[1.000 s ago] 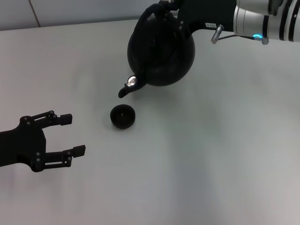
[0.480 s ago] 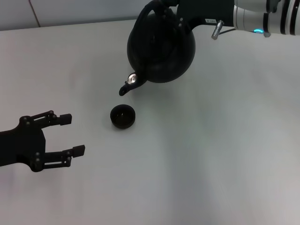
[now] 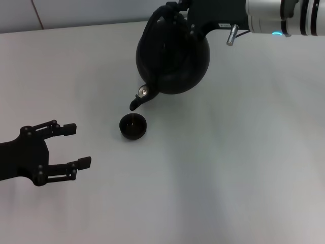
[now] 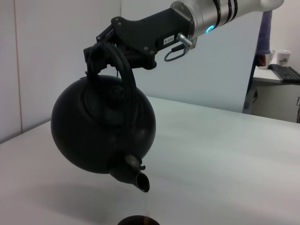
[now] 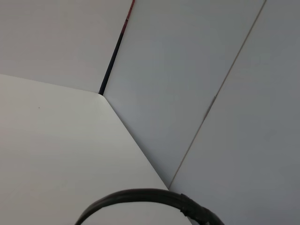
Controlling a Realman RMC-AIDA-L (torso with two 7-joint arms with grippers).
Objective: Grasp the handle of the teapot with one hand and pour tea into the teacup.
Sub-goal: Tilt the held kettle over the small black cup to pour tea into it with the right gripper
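Note:
The big matte-black teapot (image 3: 172, 56) hangs in the air at the back of the table, tipped forward with its spout (image 3: 136, 103) pointing down. My right gripper (image 3: 175, 8), black with a small white label, is shut on the arched handle (image 4: 123, 65) from the side. The tiny black teacup (image 3: 133, 126) stands on the table just in front of and below the spout; only its rim (image 4: 138, 219) shows in the left wrist view. In the right wrist view a piece of the handle (image 5: 145, 197) arcs across. My left gripper (image 3: 78, 145) rests open, left of the teacup.
The white table (image 3: 228, 162) stretches out around the teacup. Pale wall panels (image 5: 197, 70) stand behind the table's far edge. A desk with a keyboard (image 4: 286, 72) is far off in the room.
The right arm has shifted the teapot slightly left and tipped it further, bringing the spout lower toward the teacup. The left arm and the teacup have stayed still.

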